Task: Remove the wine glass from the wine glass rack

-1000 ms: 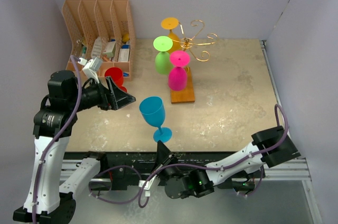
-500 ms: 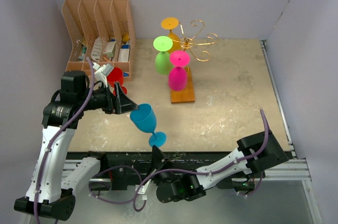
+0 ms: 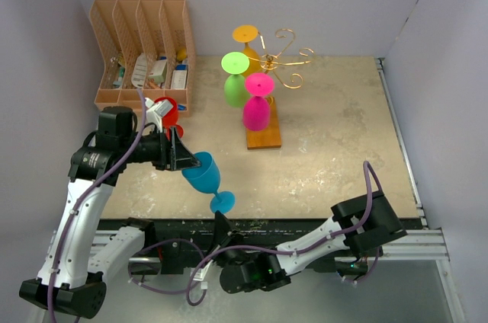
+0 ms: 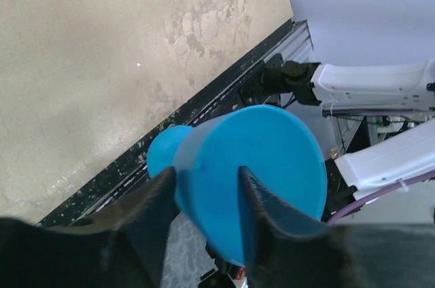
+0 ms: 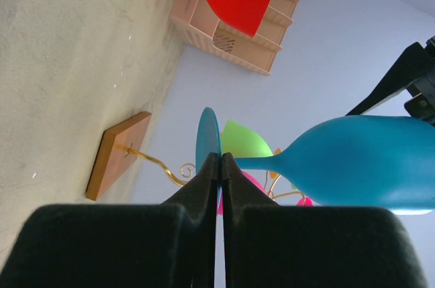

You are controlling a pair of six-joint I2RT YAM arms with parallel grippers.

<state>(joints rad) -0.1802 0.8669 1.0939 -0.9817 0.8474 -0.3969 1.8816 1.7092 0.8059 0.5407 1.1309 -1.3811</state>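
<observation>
Blue wine glass [image 3: 200, 173] lower, in right pincer [image 5: 219, 157], off rack [image 3: 264, 139]

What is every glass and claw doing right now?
blue wine glass, tilted in the air, off the wine glass rack
right claw, shut on its foot
left claw, fingers either side of its bowl, grip unclear
pink wine glass, hanging upside down on it
green wine glass, hanging too
orange wine glass, hanging too
red wine glass, upright on the table
</observation>
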